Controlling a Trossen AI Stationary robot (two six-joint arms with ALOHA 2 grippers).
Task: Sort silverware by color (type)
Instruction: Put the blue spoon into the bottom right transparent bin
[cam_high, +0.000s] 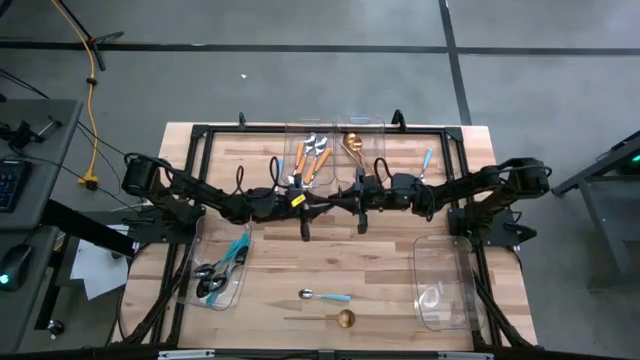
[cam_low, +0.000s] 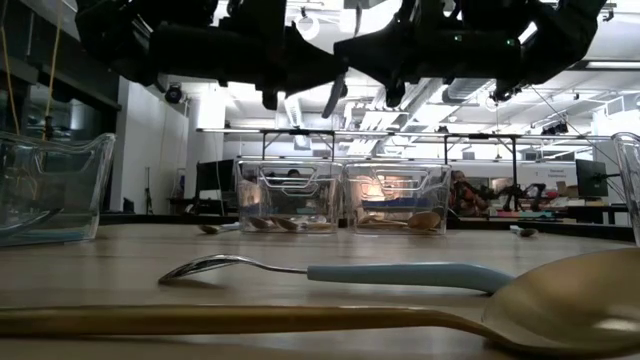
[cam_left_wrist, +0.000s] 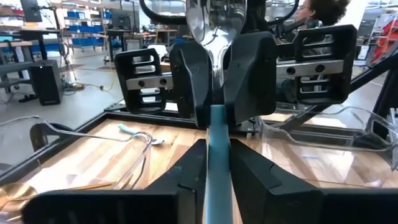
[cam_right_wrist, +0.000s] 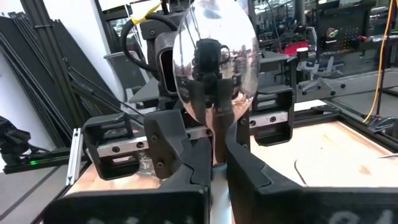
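High view: bins (cam_high: 441, 280), spoon (cam_high: 326, 296) loose

Overhead room lighting, even and fairly bright; table (cam_high: 330, 265) evenly lit in high view, soft short shadows under both arms. Low view: arms backlit, near-black against bright ceiling strips; nearest gold spoon (cam_low: 560, 300) blurred, out of focus. Right wrist view: spoon bowl (cam_right_wrist: 214, 59) just beyond right gripper (cam_right_wrist: 217, 155) mirrors the room, slight glare. Left wrist view: background soft, window glare beyond left gripper (cam_left_wrist: 217, 158)
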